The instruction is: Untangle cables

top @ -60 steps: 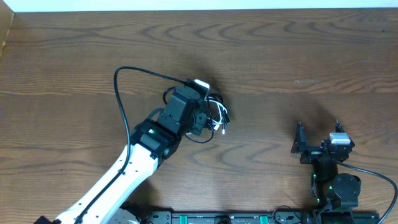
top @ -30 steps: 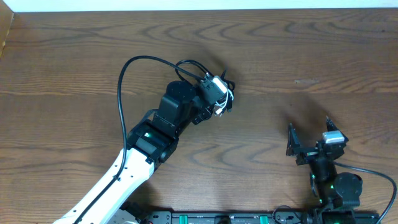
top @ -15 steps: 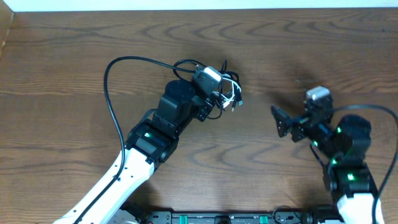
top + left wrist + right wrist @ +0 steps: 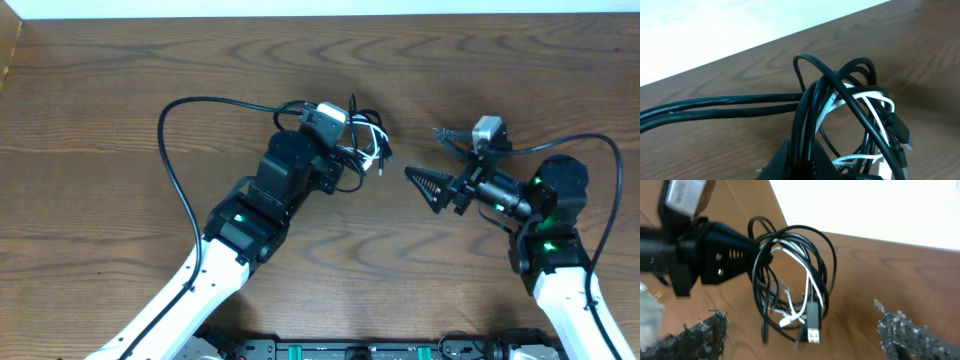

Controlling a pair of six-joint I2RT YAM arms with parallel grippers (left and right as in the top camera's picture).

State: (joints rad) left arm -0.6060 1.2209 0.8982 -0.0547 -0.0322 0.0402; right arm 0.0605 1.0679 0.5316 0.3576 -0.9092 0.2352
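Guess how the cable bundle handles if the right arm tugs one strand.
Likely floppy: the cables hang in loose loops from the shut left jaws. Probably light; plug ends dangle freely. Strands cross one another, so a tug may drag the whole bundle rather than free one cord.

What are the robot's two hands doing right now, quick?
Left gripper: shut, holding the tangled cables.
Right gripper: open, holding nothing, pointed at the cables.
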